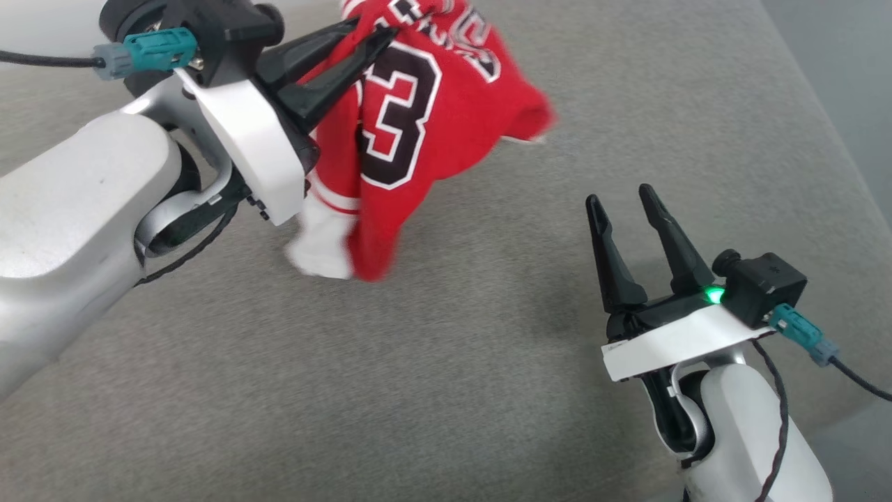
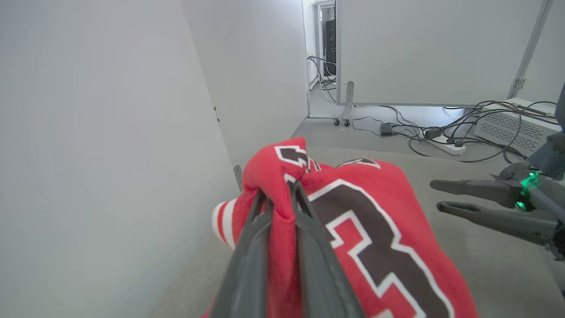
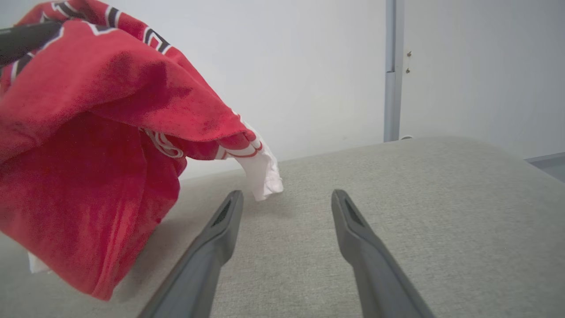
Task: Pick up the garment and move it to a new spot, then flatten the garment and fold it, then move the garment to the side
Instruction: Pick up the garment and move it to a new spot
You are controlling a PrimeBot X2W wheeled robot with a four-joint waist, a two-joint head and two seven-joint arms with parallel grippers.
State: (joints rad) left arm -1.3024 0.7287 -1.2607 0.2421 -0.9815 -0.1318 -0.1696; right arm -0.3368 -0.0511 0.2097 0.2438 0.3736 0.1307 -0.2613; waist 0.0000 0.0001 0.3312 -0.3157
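In the head view, the left gripper [image 1: 376, 29] sits at about 11 o'clock. Its two dark fingers are pressed together on a bunched fold of the garment [image 1: 418, 104]. The left wrist view shows the same pinch: the left gripper [image 2: 278, 190] has red cloth squeezed between its fingers, and the garment [image 2: 375, 229] spills away toward 4 o'clock with a large black, white-edged number facing up.

The garment hangs from that grip over the grey fabric surface [image 1: 453, 383], near 12 o'clock in the head view. A white sleeve [image 1: 320, 244] droops toward 7 o'clock of the red bulk. From the right wrist view, the garment [image 3: 88, 154] fills the 9 o'clock side, and the sleeve [image 3: 262, 176] dangles just above the grey fabric surface [image 3: 419, 198]. I cannot tell whether the lowest red fold touches it.

The right gripper [image 1: 619, 195] is at 4 o'clock in the head view, well apart from the garment. Its fingers are spread and hold nothing. In its own view, the right gripper [image 3: 287, 194] has bare grey cloth between the fingers. It also shows at 3 o'clock in the left wrist view [image 2: 437, 194], with cables [image 2: 423, 128] on the floor beyond.
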